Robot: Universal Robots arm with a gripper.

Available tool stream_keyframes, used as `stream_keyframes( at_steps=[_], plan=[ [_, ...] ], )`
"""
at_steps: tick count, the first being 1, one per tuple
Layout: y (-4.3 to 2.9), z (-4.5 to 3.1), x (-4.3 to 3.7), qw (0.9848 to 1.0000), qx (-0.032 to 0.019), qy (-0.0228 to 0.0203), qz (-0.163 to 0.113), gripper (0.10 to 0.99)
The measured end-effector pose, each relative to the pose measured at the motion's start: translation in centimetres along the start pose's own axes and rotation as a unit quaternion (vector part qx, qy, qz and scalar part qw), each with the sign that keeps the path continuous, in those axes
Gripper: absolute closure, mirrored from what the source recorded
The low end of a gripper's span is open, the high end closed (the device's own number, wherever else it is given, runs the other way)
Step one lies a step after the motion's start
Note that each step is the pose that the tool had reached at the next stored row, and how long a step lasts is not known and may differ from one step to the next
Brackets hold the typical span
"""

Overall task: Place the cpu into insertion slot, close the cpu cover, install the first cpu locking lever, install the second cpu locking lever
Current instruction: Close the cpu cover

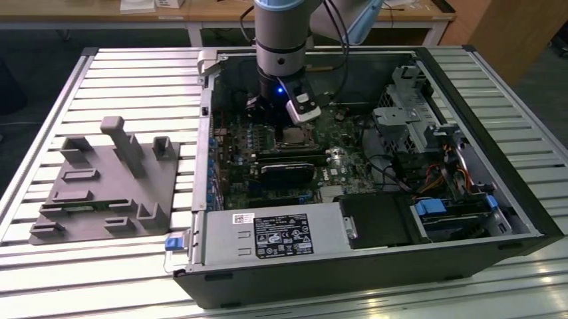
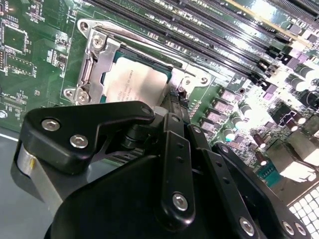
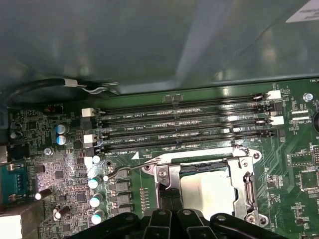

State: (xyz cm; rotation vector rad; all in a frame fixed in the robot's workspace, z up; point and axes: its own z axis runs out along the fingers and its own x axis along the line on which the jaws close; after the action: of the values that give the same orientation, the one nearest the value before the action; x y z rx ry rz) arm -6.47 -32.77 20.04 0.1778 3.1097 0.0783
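This looks like a robotics lab or workshop. A robot arm (image 1: 282, 33) reaches into an open computer case (image 1: 355, 272) on a table (image 1: 106, 73) of aluminium profiles, a grey fixture plate (image 1: 98, 193) lies beside it, and wooden desks (image 1: 213, 13) stand behind.

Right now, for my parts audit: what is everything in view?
pale silvery square chip: one, beige, inside the cover frame
thin silvery metal cover frame: one, silver, around the chip
long black memory slots: four, black, beside the frame
green motherboard: one, green, inside the case
open black computer case: one, black, on the table
grey moulded fixture block: one, grey, exterior view's left of case
slatted metal table: one, silvery, underneath
black gripper: one, black, shut, at the frame's edge
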Motion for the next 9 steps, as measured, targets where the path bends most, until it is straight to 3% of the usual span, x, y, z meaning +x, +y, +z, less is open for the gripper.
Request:
stream_keyframes(
  at_steps=[9],
  plan=[
    [0.06,0.02,-0.57,1.0,0.0,0.0,0.0,0.98]
  ],
)
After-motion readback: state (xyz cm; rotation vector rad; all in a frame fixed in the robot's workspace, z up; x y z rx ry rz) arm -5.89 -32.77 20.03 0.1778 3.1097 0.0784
